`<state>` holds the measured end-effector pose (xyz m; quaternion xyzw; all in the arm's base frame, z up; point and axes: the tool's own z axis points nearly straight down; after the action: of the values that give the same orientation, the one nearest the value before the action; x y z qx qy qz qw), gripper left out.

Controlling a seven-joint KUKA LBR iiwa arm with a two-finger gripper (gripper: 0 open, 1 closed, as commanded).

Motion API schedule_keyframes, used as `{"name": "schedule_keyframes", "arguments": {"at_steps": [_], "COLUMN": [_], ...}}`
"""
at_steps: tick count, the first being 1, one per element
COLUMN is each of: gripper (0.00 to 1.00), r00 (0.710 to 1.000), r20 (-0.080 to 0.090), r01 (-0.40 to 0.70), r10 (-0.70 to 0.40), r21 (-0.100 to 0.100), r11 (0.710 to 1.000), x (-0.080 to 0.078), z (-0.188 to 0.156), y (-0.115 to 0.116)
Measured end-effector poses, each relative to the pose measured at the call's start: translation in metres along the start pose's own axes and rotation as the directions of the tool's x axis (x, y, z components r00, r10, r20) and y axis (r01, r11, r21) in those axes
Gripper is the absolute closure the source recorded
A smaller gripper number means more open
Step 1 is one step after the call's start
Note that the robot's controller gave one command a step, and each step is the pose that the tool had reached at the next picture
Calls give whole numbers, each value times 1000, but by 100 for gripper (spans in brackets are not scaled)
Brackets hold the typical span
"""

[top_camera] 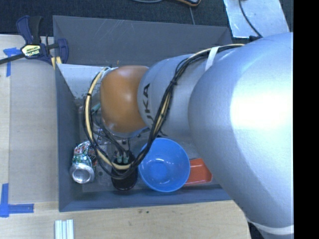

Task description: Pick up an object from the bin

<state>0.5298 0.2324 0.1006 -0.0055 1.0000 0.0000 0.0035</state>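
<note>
1. Camera view looks down into the grey bin (pixel 64 133). The blue bowl (pixel 164 171) sits mouth up by the bin's near wall and is the landmark for the places below.
2. Well left of the bowl, a crushed can (pixel 82 163) lies on its side near the bin's left wall. It is dented and rounded, so a grip on it could slip, or it could be shoved against that wall.
3. Between the can and the bowl, the gripper (pixel 119 158) hangs low under the wrist's orange cover (pixel 122 101). Looped cables (pixel 102 156) droop beside it and could snag the can or the bowl's rim as the arm lifts.
4. Just left of the bowl's rim is a dark round thing (pixel 123 180). I cannot tell whether it is loose or part of the robot.
5. Closing onto the bowl's rim could tip it or knock what lies beside it.
6. Right of the bowl, an orange-red block (pixel 202 172) lies partly tucked under the rim and the arm (pixel 239 118), so a clean reach looks doubtful.
7. The wrist hides how wide the gripper stands, so I cannot tell, and nothing can be seen in its hold. The can and the dark thing lie nearest to it.
</note>
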Motion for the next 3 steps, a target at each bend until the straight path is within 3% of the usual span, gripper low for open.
{"name": "schedule_keyframes", "arguments": {"at_steps": [1, 2, 3], "gripper": [100, 100, 100], "r00": [978, 982, 979], "r20": [-1, 4, 2], "r01": [208, 190, 202], "r10": [-208, -190, -202], "r21": [1, 2, 0], "r11": [978, 982, 979], "x": [16, 20, 20], "z": [21, 14, 12], "y": [-16, -5, -10]}}
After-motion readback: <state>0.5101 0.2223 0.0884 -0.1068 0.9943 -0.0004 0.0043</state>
